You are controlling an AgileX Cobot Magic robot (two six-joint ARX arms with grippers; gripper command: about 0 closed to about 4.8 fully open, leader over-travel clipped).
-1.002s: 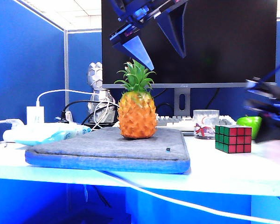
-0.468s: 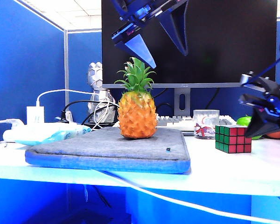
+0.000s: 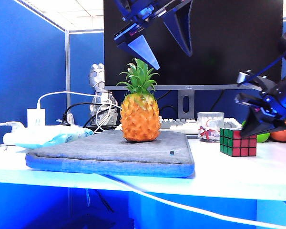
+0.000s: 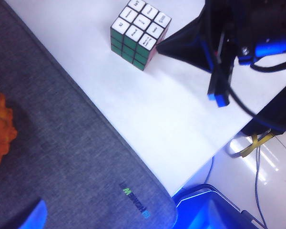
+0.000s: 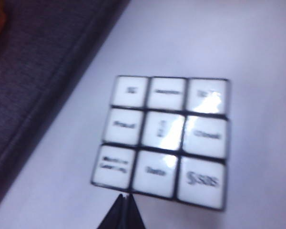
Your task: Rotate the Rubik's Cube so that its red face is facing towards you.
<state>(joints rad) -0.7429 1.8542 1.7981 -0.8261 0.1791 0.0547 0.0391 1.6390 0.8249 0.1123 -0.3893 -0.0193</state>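
An office desk: blue cubicle partitions [image 3: 28, 71] at the frame's left, a monitor [image 3: 229, 43] filling the top, a keyboard [image 3: 178, 125] beneath it.

My left gripper [image 3: 162, 45] hangs high with its 2 fingers spread wide, tips pointing down. My right gripper [image 3: 252, 130] sits low, fingers seemingly pinched together, tip angled downward.
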